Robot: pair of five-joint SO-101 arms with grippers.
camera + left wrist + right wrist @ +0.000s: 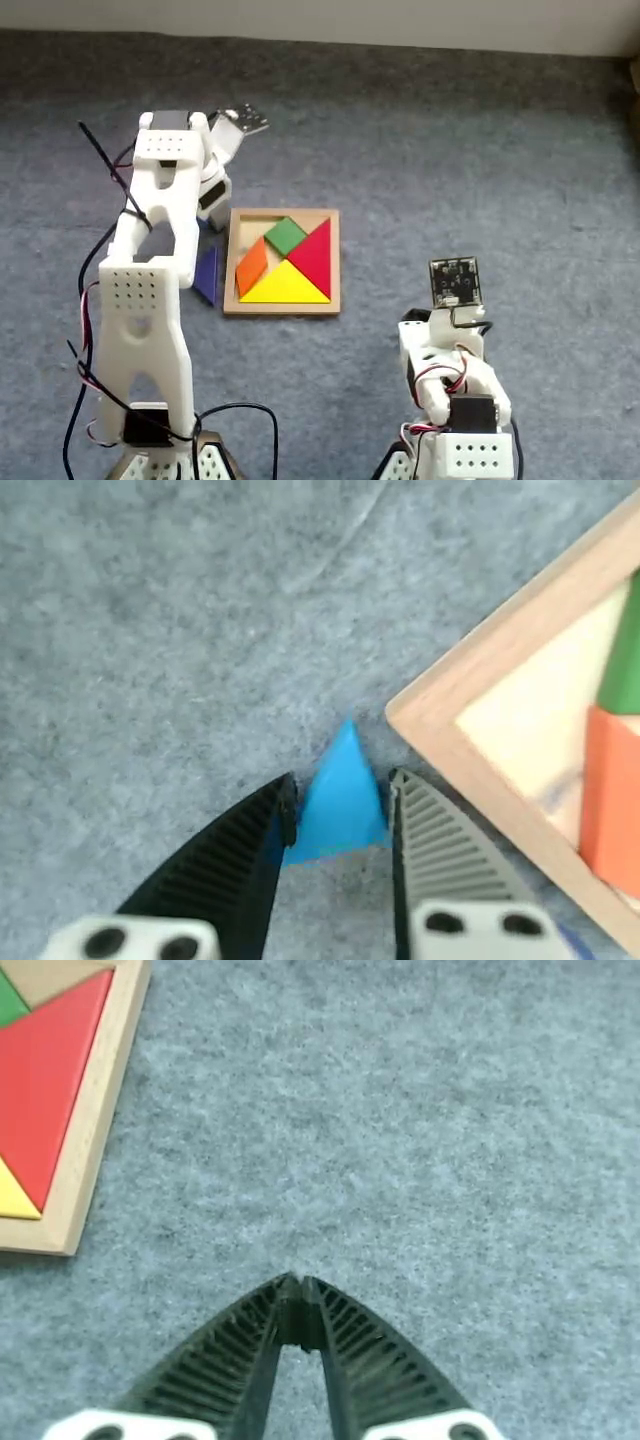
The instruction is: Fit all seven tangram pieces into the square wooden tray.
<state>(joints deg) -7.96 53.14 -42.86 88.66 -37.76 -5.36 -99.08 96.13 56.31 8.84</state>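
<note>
The square wooden tray lies mid-table and holds a green square, a red triangle, an orange piece and a yellow triangle. Its upper left area shows bare wood. My left gripper is down on the carpet just off the tray's corner, its fingers closing around a small light blue triangle. A dark blue piece lies left of the tray, partly under the left arm. My right gripper is shut and empty over bare carpet, right of the tray.
Grey carpet covers the table. The left arm stands just left of the tray and hides its own gripper in the high view. The right arm stays folded at the front right. Open carpet lies behind and to the right of the tray.
</note>
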